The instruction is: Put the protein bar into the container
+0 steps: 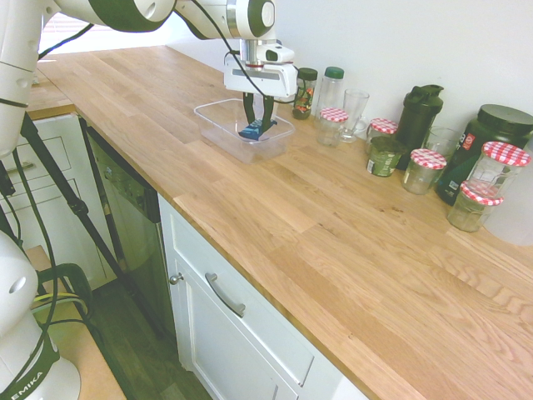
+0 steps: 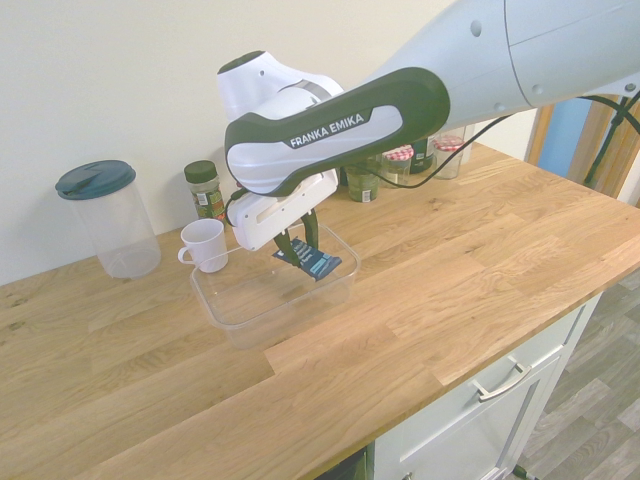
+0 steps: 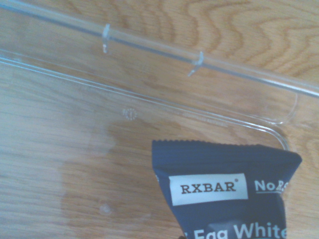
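My gripper (image 1: 257, 119) (image 2: 298, 243) reaches down over the clear plastic container (image 1: 218, 113) (image 2: 235, 315) on the wooden counter and is shut on the protein bar (image 1: 252, 131) (image 2: 314, 263). The bar is dark blue and hangs tilted from the fingers, over the tub's opening and at about the height of its rim. In the wrist view the protein bar (image 3: 227, 191) shows white print, with the container's rim (image 3: 149, 47) and clear floor beyond it.
A white cup (image 2: 206, 244) stands just behind the container, with a spice jar (image 2: 204, 188) and a tall lidded canister (image 2: 108, 217) near the wall. Glass jars with checked lids (image 1: 425, 170), a drinking glass (image 1: 354, 112) and dark bottles (image 1: 418, 116) line the wall.
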Controlling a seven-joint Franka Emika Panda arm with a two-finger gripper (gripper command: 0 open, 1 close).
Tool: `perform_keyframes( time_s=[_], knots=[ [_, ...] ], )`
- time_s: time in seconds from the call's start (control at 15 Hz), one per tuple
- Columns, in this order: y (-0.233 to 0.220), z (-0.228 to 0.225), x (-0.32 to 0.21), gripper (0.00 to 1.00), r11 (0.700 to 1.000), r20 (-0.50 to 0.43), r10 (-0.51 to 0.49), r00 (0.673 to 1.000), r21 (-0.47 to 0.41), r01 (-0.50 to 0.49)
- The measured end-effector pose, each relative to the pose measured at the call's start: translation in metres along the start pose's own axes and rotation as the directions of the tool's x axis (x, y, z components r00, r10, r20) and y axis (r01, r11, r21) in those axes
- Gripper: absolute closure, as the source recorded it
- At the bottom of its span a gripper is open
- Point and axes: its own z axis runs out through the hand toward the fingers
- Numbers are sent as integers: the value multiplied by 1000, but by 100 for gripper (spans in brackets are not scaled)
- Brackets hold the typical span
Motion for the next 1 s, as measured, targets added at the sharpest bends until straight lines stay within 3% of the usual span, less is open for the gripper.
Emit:
perform_keyframes(
  time_s=[0.07,1.0],
  knots=[
    [0,1,2,0,1000,4,4,1000,-3,-4],
    [6,-26,13,0,999,0,37,999,36,-37]
  ],
)
